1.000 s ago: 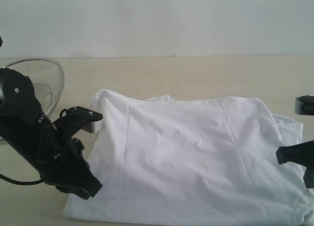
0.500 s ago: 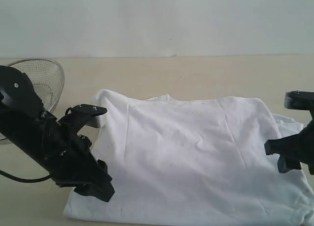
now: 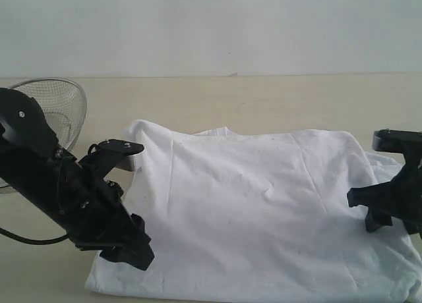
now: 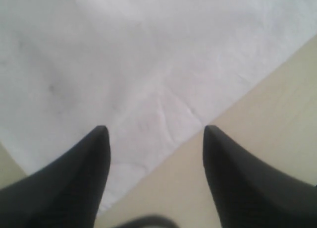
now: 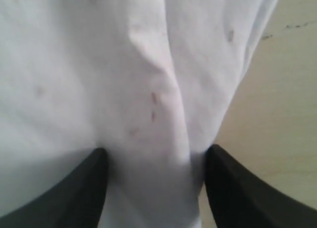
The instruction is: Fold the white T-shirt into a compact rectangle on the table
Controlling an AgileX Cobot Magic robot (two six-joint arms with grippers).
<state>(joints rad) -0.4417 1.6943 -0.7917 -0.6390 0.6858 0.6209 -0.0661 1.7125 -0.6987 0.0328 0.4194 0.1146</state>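
1. The left gripper (image 4: 154, 129) had its jaws open, the two dark fingers well apart with nothing clamped between them. Under the gap lay an edge of the white T-shirt (image 3: 264, 217) and bare table (image 3: 264, 99).
2. The right gripper (image 5: 156, 149) also had its jaws parted. A raised crease of the shirt ran between its fingers, and the cloth there stayed down on the table rather than being lifted.
3. In the exterior view the shirt lay spread on the table, from the centre toward 6 o'clock. It was doubled over in layers with its plain white side up.
4. The left gripper stood at the shirt's 8 o'clock corner, angled down over the hem.
5. The right gripper stood at the shirt's 3 o'clock edge. There a lower layer of cloth stuck out past the upper one.
6. A round wire-mesh basket (image 3: 62, 109) stood on the table at the shirt's 10 o'clock, apart from the cloth and partly hidden behind the left arm.
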